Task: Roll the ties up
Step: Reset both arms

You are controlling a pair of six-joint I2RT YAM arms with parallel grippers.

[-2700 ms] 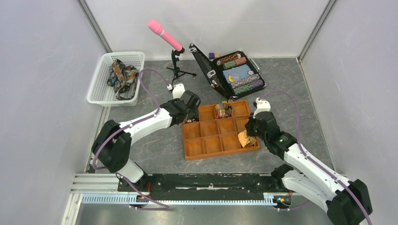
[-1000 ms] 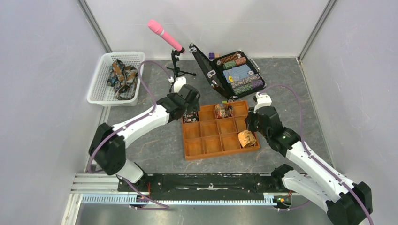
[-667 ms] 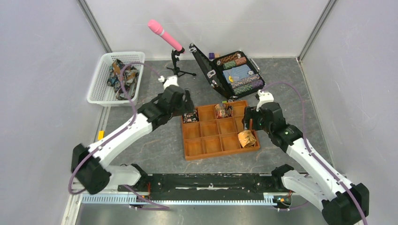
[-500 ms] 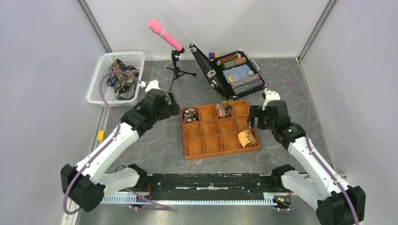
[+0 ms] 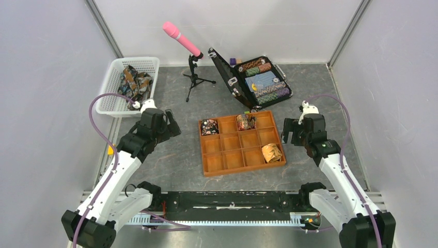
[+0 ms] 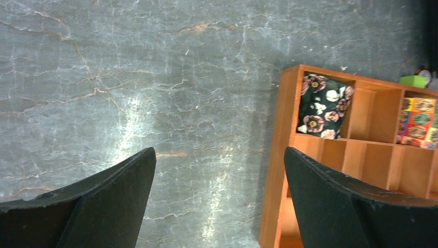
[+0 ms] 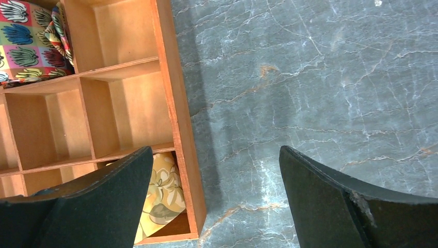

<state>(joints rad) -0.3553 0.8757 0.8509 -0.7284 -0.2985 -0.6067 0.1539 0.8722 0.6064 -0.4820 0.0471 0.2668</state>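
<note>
Three rolled ties sit in the orange wooden tray [image 5: 241,155]. A dark floral tie [image 5: 209,126] [image 6: 323,106] fills its far left compartment. A colourful tie [image 5: 244,122] [image 6: 417,121] [image 7: 28,41] lies in the far middle one. A tan-gold tie [image 5: 271,153] [image 7: 162,191] rests in the near right one. More unrolled ties [image 5: 133,82] are heaped in the white basket. My left gripper [image 5: 173,125] [image 6: 219,151] hangs open and empty over bare table, left of the tray. My right gripper [image 5: 289,133] [image 7: 216,150] is open and empty at the tray's right edge.
The white basket [image 5: 106,106] stands at the far left against the wall. A pink microphone [image 5: 182,37] on a small black tripod stands behind the tray. An open black case [image 5: 261,80] with poker chips lies at the back right. Walls close in on three sides.
Both arms have drawn back from the tray, the left one leftward, the right one rightward. Both grippers opened, leaving the dark floral tie and the tan-gold tie in their compartments.
</note>
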